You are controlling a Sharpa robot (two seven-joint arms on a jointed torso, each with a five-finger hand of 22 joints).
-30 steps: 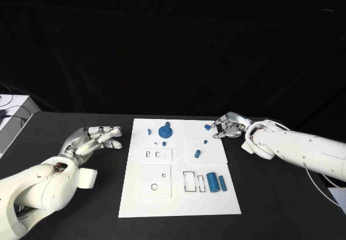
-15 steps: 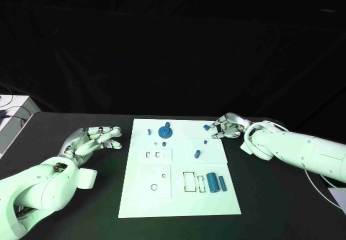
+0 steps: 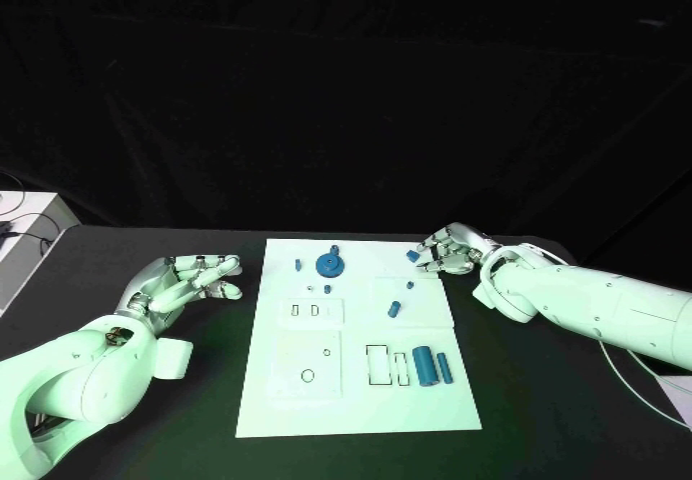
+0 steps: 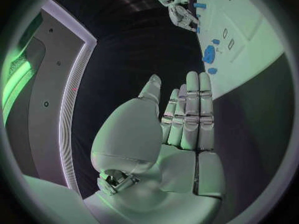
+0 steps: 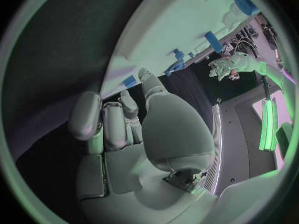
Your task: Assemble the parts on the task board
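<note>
**Over the black table: both hands empty beside the task board**

At the far left of your head view, the left hand [image 3: 185, 280] hovered above the black table [image 3: 130, 250], just beside the left edge of the task board [image 3: 361, 400] but not touching it. Its fingers [image 3: 219, 264] were stretched out nearly straight and lay side by side, pointing toward the board's far left corner. You could confirm this from the left wrist view, where the same hand [image 4: 177, 129] showed its fingers extended with the thumb slightly apart, and nothing was held in them.

Moving right, the white task board sat in the middle of the table. Near its far edge you had a round blue part [image 3: 330, 264] with a small peg on top, and a small blue piece [image 3: 299, 264] just to its left. Toward the middle of the board stood another small blue part [image 3: 392, 309]. Closer to you, a blue cylinder [image 3: 424, 364] lay lengthwise beside a thinner blue bar [image 3: 446, 369], next to some rectangular cut-outs [image 3: 378, 362].

At the far right corner of the board, a small blue part [image 3: 413, 256] lay just beside the right hand [image 3: 451, 250]. That hand hovered at the board's corner with its fingers [image 3: 433, 245] bent downward toward the board. The right wrist view showed this hand [image 5: 134, 134] with fingers curled partway and slightly apart; you could see nothing clamped between them.
</note>
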